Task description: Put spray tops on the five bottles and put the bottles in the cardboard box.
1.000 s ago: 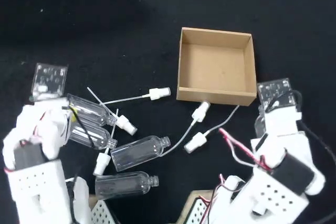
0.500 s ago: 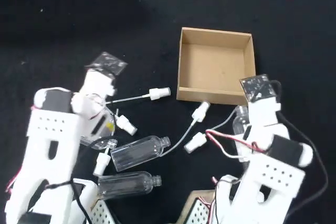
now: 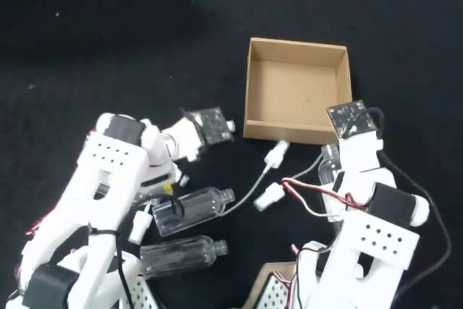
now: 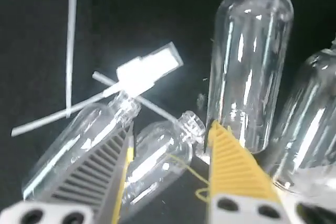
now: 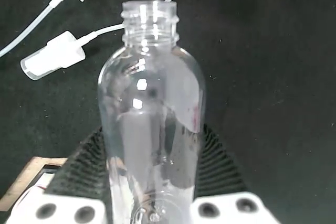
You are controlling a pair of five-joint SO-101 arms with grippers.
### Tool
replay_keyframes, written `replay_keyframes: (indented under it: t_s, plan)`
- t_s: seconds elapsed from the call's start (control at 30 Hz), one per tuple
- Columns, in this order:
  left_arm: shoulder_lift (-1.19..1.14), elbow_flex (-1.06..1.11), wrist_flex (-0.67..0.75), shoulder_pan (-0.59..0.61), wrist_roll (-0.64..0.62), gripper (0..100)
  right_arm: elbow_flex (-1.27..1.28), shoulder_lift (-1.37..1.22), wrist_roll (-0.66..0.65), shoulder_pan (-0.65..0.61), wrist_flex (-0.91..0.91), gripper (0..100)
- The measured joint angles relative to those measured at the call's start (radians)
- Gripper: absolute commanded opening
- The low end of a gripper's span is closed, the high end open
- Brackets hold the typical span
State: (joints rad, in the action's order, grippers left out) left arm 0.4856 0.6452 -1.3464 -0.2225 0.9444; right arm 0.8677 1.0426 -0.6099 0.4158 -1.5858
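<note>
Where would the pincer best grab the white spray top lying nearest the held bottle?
By its stubby white head: the spray top lies flat, so come straight down and close across the head's short width. Its trailing tube looks too thin and bendy to hold.

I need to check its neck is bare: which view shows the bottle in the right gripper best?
The right wrist view: the bottle sits clamped in the right gripper, neck open, no top. The high view catches part of it from above.
</note>
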Motion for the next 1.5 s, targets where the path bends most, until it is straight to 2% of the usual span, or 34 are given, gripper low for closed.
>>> replay_keyframes:
  t_s: [0.13, 0.33, 0.5, 0.67, 0.87, 1.07, 1.43, 1.5]
  plan:
    - [-0.005, 0.083, 0.137, -0.012, 0.015, 32, 0.000, 0.000, 0.000, 0.000, 0.000, 1.1]
    - [-0.015, 0.178, 0.299, -0.011, 0.048, 31, 0.000, 0.000, 0.000, -0.002, 0.000, 1.1]
    - [-0.015, 0.242, 0.384, -0.014, 0.132, 31, 0.000, 0.000, 0.000, -0.002, 0.000, 1.1]
    - [-0.015, 0.278, 0.463, -0.014, 0.143, 31, 0.000, 0.000, 0.000, -0.002, 0.000, 1.1]
    - [-0.015, 0.296, 0.525, -0.014, 0.143, 31, 0.000, 0.000, 0.000, -0.002, 0.000, 1.1]
    - [-0.126, 0.321, 0.618, -0.014, 0.143, 31, 0.000, 0.000, 0.000, -0.002, 0.000, 1.1]
    - [-0.189, 0.278, 0.621, -0.011, 0.132, 31, 0.006, 0.000, 0.000, -0.002, 0.000, 1.1]
    - [-0.189, 0.278, 0.621, -0.011, 0.121, 26, 0.006, 0.000, 0.000, -0.002, 0.000, 1.1]
